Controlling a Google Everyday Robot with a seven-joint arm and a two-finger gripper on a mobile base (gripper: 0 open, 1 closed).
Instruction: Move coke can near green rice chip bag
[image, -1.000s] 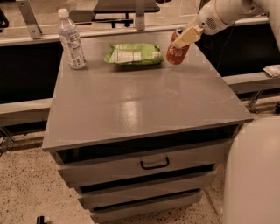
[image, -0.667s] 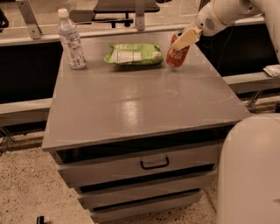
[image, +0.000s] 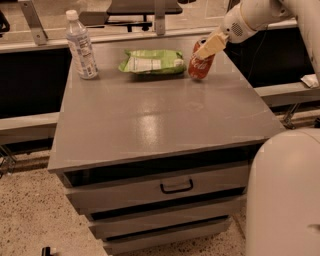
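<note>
grey drawer cabinet (image: 150, 125) on speckled floor (image: 30, 215)

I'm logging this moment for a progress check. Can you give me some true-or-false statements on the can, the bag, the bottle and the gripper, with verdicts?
1. The coke can sits just right of the green rice chip bag in the camera view. True.
2. The coke can stands straight upright. False: it is tilted.
3. The water bottle lies on its side next to the bag. False: it stands upright near the table's far left corner, apart from the bag.
4. The gripper is at the upper part of the coke can. True.
</note>
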